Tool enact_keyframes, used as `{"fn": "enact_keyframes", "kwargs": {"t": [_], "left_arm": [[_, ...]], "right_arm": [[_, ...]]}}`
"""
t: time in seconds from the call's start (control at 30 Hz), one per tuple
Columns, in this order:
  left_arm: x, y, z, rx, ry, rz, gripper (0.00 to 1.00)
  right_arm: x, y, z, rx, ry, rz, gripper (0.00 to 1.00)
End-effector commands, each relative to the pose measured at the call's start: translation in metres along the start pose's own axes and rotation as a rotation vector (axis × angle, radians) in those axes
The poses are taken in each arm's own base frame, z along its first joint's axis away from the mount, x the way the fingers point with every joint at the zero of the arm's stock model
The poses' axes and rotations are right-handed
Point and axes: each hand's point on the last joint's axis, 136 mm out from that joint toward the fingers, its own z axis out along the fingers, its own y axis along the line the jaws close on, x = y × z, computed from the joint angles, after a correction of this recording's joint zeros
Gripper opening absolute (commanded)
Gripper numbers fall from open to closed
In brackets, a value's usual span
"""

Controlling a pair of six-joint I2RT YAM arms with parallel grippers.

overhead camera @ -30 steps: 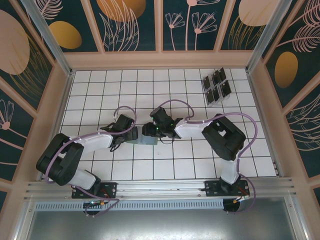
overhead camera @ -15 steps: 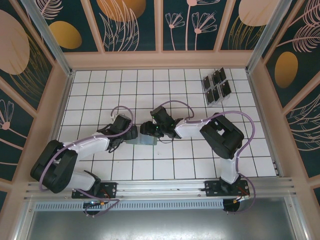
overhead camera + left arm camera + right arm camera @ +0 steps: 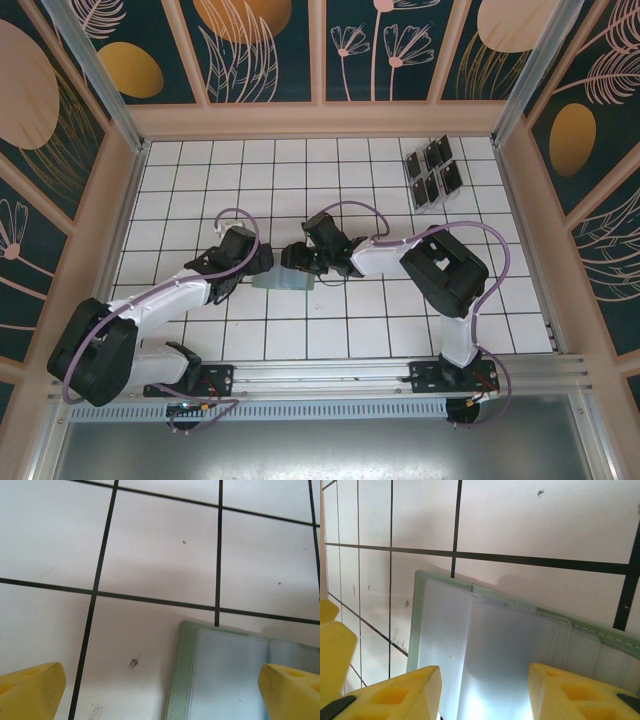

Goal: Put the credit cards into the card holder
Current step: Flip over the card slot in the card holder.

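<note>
We saw the left gripper [image 3: 161, 692] spread wide above the wallet [image 3: 227, 675]; the right gripper [image 3: 485, 695] straddled its clear sleeves, and we couldn't tell whether it gripped.

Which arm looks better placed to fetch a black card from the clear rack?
Right, probably. The credit cards stand far right, on the side of the right arm; the left pincer, open beside the card holder, would have to reach across the right pincer.
</note>
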Motion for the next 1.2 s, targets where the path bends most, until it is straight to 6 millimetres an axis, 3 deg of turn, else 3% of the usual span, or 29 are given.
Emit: {"fn": "enact_keyframes", "kwargs": {"t": [0.0,0.17,0.5,1.17], "left_arm": [[-0.014,0.000,-0.006,-0.025,-0.035,0.011,0.98],[-0.025,0.006,-0.001,-0.047,-0.034,0.020,0.99],[-0.026,0.014,0.011,0.015,0.001,-0.065,0.98],[-0.053,0.012,-0.011,0.089,-0.079,-0.172,0.98]], "right_arm": [[0.006,-0.019,-0.003,0.060,0.010,0.032,0.49],[0.004,-0.016,-0.006,0.057,0.004,0.033,0.49],[0.004,-0.001,-0.003,0.054,0.018,0.018,0.49],[-0.002,0.042,0.022,-0.020,0.048,-0.009,0.49]]}}
